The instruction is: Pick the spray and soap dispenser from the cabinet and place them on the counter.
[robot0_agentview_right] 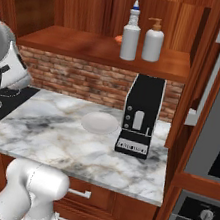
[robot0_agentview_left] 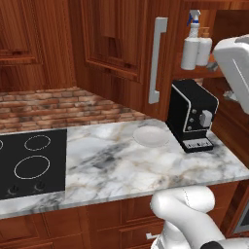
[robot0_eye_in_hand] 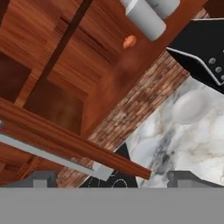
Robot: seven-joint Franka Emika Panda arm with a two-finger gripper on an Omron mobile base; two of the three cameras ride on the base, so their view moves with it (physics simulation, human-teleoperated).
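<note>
Spray: I see it upright on the cabinet shelf, blue-and-white nozzle on top; at 1 o'clock high in the left base view.
Soap dispenser: upright just beside the spray, on its right in the right base view, orange pump up; whether the two bottles touch I cannot tell.
Cabinet: door swung open, its silver bar handle at 12 o'clock in the left base view; a small orange thing sits on the shelf behind the spray.
Counter: veined marble, with a black cooktop at 9 o'clock in the left base view.
Coffee machine: black, standing on the counter directly below the two bottles.
Plate: pale, round, on the counter just left of the machine.
Gripper: from my hand camera two grey fingertips stand wide apart at the bottom edge, jaws parted and holding nothing; the bottles' bases sit at 1 o'clock, well away.
Oven: at 4 o'clock in the right base view.
</note>
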